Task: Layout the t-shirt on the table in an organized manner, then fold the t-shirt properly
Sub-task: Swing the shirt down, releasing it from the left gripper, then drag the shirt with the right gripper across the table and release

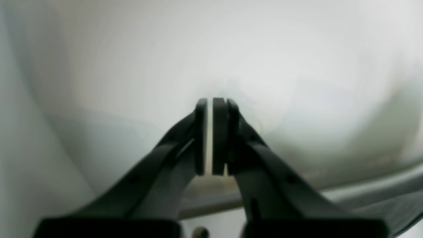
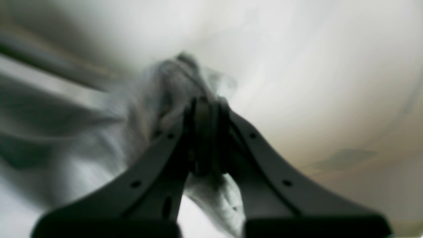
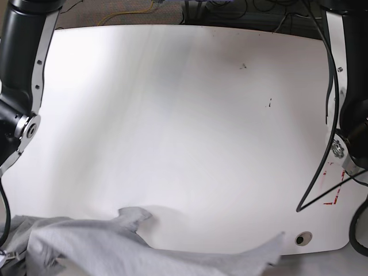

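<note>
In R tool: grey tee (image 2: pixel 132 132)

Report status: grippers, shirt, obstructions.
Left gripper shut, nothing in it. Right gripper shut on shirt. Shirt rumpled, unfolded, along the base view's bottom edge. No obstruction seen near shirt.

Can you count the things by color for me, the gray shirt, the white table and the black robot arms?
Gray: 1, the t-shirt
White: 1, the table
Black: 2, the robot arms, one at each side
Total: 4
</note>
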`<action>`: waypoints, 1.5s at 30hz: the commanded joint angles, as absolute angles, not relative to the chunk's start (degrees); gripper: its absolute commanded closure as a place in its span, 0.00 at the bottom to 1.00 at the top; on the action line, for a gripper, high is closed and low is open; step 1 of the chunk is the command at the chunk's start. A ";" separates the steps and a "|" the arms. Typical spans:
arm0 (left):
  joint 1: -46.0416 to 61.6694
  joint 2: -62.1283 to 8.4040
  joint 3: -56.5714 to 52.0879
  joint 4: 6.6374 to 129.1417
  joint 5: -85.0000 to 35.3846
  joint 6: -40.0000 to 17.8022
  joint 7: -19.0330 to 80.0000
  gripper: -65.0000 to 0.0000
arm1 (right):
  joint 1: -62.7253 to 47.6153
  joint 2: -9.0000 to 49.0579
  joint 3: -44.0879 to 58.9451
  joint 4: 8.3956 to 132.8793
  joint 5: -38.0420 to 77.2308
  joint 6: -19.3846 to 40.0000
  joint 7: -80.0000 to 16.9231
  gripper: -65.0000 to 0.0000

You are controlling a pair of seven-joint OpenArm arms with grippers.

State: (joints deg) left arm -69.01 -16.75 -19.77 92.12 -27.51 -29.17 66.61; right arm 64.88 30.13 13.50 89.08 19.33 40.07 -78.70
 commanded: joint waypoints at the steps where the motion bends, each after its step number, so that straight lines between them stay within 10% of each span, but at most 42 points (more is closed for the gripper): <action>1: -66.51 -16.22 -19.82 94.90 -27.91 -28.97 65.80 0.99 | 61.67 30.90 15.52 92.26 20.09 40.00 -78.46 1.00; 24: -26.59 -8.13 -19.21 103.16 -28.18 -29.05 63.25 0.98 | 7.34 13.41 30.29 114.33 21.41 40.00 -78.11 1.00; 45: -20.18 -6.55 -17.63 103.16 -28.18 -29.05 63.08 0.98 | -4.79 6.64 31.34 115.30 21.49 40.00 -78.11 0.95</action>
